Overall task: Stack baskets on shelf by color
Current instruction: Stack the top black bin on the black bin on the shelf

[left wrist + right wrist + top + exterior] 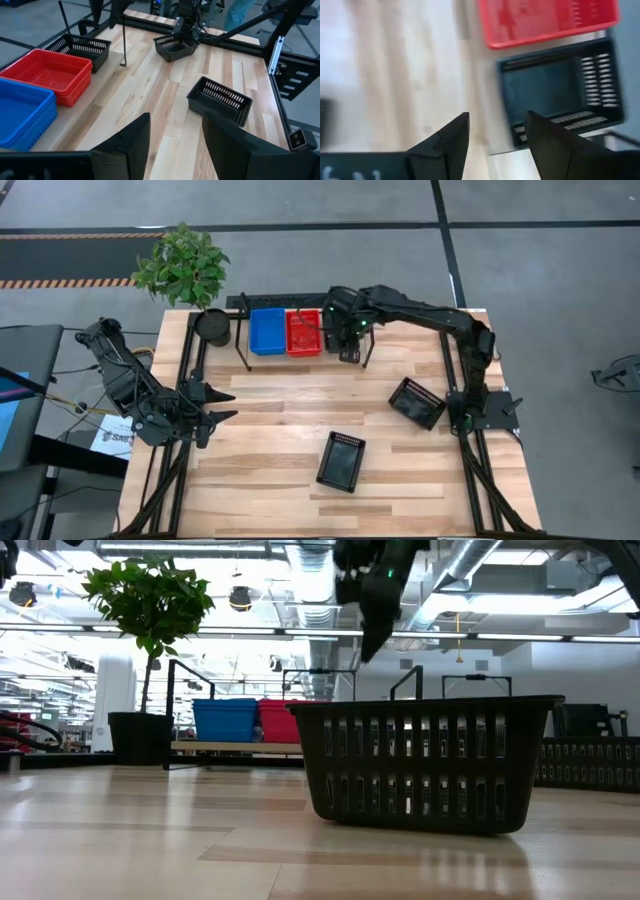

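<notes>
Overhead, right claw (349, 340) is hovering wide, empty, over a black basket (560, 90) on the shelf (275, 358), at red basket's (303, 332) three o'clock. Two black baskets (341, 461) are waiting on the worktop (270, 430): likely light, stiff; pinch a rim. Left claw (222, 405) is idling open.

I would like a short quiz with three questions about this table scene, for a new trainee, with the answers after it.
1. True or false: the right gripper hangs open above the black basket on the shelf.
2. Which colour sits between that black basket and the blue baskets? A red, B green.
3. Fill in: ___ black baskets lie on the tabletop, off the shelf.

Key: 1 true. 2 A, the red baskets. 3 two.
</notes>
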